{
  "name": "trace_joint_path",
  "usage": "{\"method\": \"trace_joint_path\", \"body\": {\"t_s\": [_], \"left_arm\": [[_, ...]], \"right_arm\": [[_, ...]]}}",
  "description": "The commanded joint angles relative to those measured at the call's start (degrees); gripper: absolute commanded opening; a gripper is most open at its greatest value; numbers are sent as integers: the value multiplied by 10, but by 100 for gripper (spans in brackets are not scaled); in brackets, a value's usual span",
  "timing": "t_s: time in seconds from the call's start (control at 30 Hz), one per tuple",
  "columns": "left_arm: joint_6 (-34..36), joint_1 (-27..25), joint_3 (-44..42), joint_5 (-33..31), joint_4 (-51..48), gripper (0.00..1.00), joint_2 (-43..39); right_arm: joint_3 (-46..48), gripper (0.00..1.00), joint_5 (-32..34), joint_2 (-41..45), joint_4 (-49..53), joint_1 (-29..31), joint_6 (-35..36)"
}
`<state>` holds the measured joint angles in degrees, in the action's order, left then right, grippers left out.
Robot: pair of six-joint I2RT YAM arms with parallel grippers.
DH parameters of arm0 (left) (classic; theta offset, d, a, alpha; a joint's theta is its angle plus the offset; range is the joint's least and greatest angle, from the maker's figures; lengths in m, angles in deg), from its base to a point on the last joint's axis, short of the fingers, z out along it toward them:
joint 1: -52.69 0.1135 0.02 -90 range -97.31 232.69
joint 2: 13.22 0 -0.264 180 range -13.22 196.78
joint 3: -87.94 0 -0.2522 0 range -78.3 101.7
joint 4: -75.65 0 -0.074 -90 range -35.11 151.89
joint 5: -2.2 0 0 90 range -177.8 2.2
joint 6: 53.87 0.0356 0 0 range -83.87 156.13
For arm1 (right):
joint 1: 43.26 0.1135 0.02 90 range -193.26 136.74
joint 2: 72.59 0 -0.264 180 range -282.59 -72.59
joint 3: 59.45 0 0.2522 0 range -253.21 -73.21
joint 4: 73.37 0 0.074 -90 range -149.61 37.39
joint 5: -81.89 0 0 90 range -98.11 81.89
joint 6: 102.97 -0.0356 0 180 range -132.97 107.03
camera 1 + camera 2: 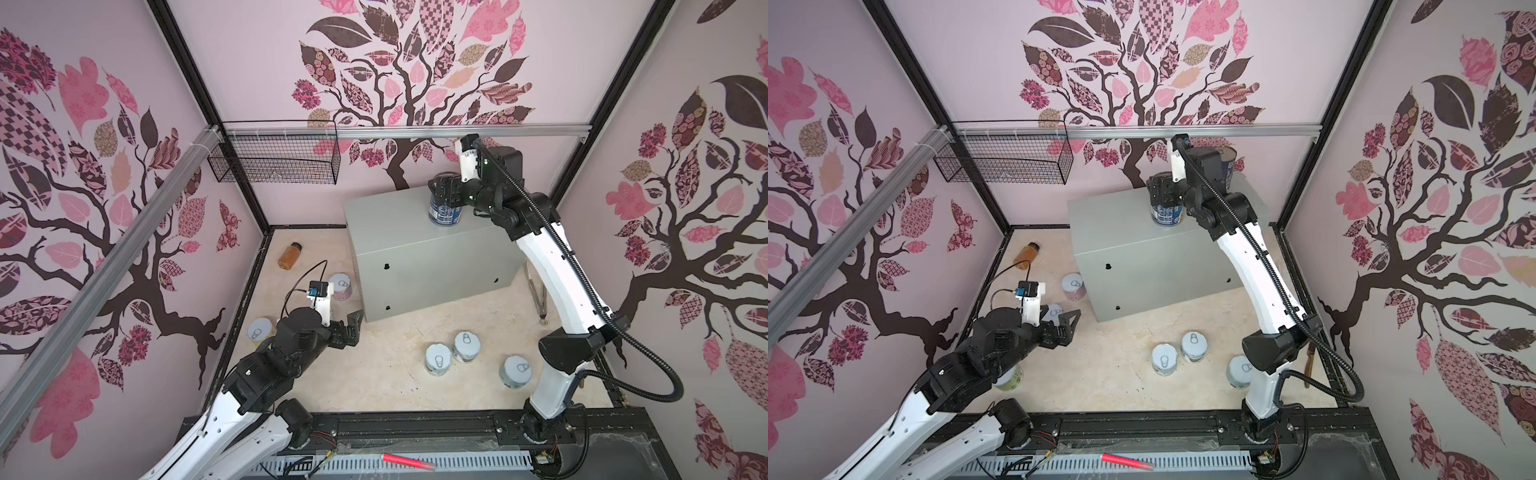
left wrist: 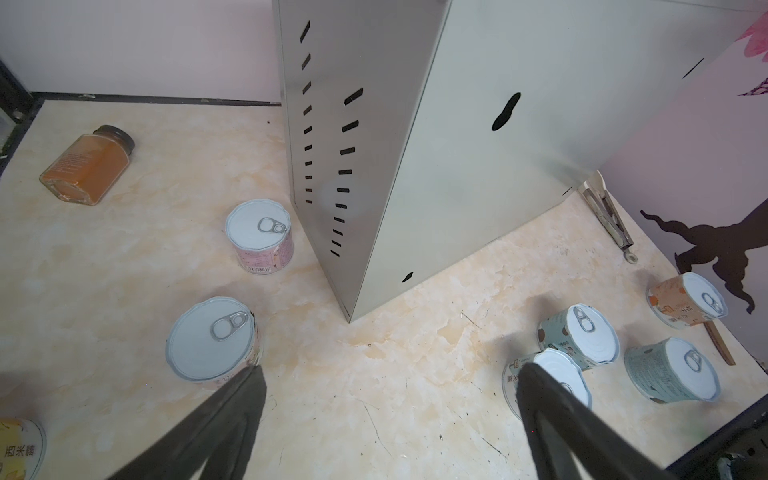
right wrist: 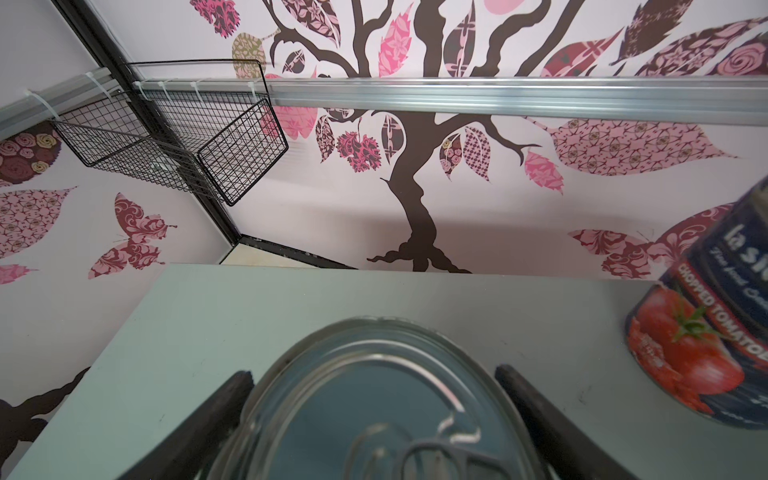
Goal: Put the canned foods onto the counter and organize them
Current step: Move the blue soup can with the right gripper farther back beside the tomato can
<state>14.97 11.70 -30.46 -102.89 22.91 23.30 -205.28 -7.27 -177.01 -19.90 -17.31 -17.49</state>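
Left end effector: wide open, empty.
Right end effector: flanks your blue can; grip, you cannot tell.
Blue can: upright on the bench, near tomato can.

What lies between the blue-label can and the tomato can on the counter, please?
In the right wrist view: one jaw of the right gripper, then bare counter top up to the tomato can.
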Motion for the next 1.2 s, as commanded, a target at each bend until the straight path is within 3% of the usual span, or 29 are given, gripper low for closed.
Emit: {"method": "trace_joint_path", "body": {"t_s": [0.0,0.37,1.17], "left_arm": [[7,6,-15,10,17,98,-4],[10,12,-19,22,19,98,-13],[13,-6,-24,20,12,98,-24]], "right_arm": [[-23,80,11,-10,16,-1,2],[-51,66,46,4,45,-16,-1],[-82,63,67,20,89,-202,-22]]}}
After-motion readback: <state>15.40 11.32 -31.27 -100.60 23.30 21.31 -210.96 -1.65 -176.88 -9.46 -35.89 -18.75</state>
